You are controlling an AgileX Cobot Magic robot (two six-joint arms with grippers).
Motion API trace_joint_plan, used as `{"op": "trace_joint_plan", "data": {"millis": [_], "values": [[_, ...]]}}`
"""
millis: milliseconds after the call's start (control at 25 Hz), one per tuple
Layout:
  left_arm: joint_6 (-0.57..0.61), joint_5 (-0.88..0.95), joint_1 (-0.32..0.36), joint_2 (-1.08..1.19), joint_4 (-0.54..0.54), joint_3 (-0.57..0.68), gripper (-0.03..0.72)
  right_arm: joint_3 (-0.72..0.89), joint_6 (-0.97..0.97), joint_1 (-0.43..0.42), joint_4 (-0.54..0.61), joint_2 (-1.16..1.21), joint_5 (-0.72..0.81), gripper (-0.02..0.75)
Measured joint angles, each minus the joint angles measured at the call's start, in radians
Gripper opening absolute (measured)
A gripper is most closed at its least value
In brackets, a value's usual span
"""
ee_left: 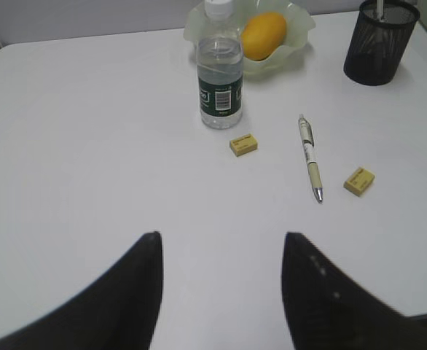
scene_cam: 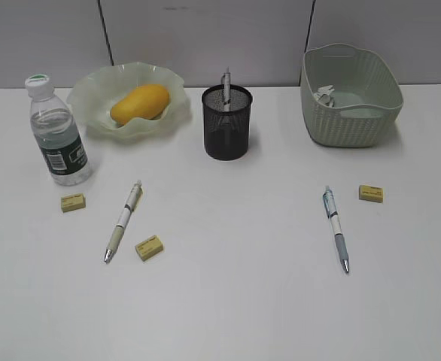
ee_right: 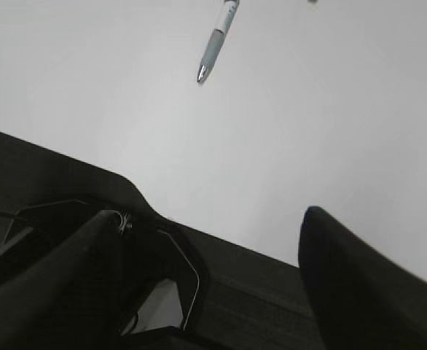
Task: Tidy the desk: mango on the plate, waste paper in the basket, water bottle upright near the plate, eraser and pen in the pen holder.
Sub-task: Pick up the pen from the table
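Both grippers stand open and empty, the left gripper point(ee_left: 221, 292) hovering over bare desk point(ee_left: 89, 146) near its front edge, the right gripper point(ee_right: 213, 284) back past that edge. Nearest lie two pens, the left pen point(scene_cam: 123, 221) with tip toward the front and slightly left, the right pen point(scene_cam: 336, 238) with tip front-right; a pinch across either narrow barrel could roll it away. One eraser lies beside the left pen; beyond, two more wait, then the upright water bottle point(scene_cam: 58, 134), mango point(scene_cam: 140, 103) in the plate point(scene_cam: 92, 94), and pen holder point(scene_cam: 226, 122).
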Motion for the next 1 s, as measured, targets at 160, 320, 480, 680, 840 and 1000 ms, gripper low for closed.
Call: {"op": "trace_joint_plan", "data": {"millis": [160, 320, 480, 680, 840, 1000], "values": [[0.000, 0.000, 0.000, 0.000, 0.000, 0.000, 0.395, 0.120, -0.017, 0.000, 0.000, -0.183, -0.036, 0.574], [0.000, 0.000, 0.000, 0.000, 0.000, 0.000, 0.393, 0.222, -0.064, 0.000, -0.012, -0.346, -0.036, 0.573], [0.000, 0.000, 0.000, 0.000, 0.000, 0.000, 0.389, 0.271, -0.078, 0.000, -0.022, -0.450, -0.054, 0.571], [0.000, 0.000, 0.000, 0.000, 0.000, 0.000, 0.389, 0.286, -0.079, 0.000, -0.022, -0.480, -0.083, 0.571], [0.000, 0.000, 0.000, 0.000, 0.000, 0.000, 0.388, 0.289, -0.081, 0.000, -0.022, -0.480, -0.091, 0.571], [0.000, 0.000, 0.000, 0.000, 0.000, 0.000, 0.388, 0.295, -0.082, 0.000, -0.022, -0.480, -0.096, 0.571]]}}
